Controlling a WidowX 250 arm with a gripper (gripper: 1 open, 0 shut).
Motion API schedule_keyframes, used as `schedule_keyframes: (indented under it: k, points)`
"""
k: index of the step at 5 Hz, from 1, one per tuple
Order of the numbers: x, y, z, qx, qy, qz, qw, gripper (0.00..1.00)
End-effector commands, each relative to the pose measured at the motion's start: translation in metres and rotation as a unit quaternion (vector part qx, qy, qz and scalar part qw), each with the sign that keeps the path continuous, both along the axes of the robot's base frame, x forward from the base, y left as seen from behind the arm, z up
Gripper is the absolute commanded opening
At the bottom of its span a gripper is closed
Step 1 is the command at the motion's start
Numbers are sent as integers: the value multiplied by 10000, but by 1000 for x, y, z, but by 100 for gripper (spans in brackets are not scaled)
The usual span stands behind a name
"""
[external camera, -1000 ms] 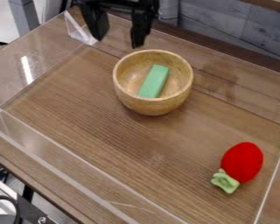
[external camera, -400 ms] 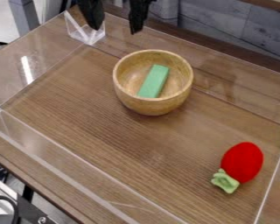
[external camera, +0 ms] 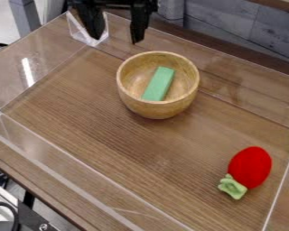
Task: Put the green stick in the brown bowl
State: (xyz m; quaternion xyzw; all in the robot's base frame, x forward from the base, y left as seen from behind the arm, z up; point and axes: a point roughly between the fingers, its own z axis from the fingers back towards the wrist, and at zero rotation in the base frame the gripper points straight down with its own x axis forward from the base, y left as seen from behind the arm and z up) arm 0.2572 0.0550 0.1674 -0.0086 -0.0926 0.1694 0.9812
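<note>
The green stick [external camera: 158, 84] lies inside the brown bowl [external camera: 135, 101]; the fingers [external camera: 91, 23], spread and empty, hang behind it. Nothing seems left.

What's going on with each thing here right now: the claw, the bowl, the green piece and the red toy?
gripper: open, empty, hanging above the table behind the bowl
green stick: lying inside the bowl, leaning on its inner slope
brown bowl: upright on the table, holding the stick
red toy: lying on its side near the front right corner, green stem toward the camera
</note>
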Motion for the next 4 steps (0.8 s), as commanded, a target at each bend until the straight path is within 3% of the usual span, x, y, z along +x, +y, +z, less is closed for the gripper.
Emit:
schedule_keyframes:
  k: [1, 2, 3, 4]
  points:
    - [3, 7, 5, 97, -128, -118, 9998, 100]
    - [6, 12, 5, 110, -111, 423, 9990, 100]
    - [9, 16, 5, 130, -103, 891, 9959, 100]
    - [15, 17, 17, 142, -97, 700, 9974, 100]
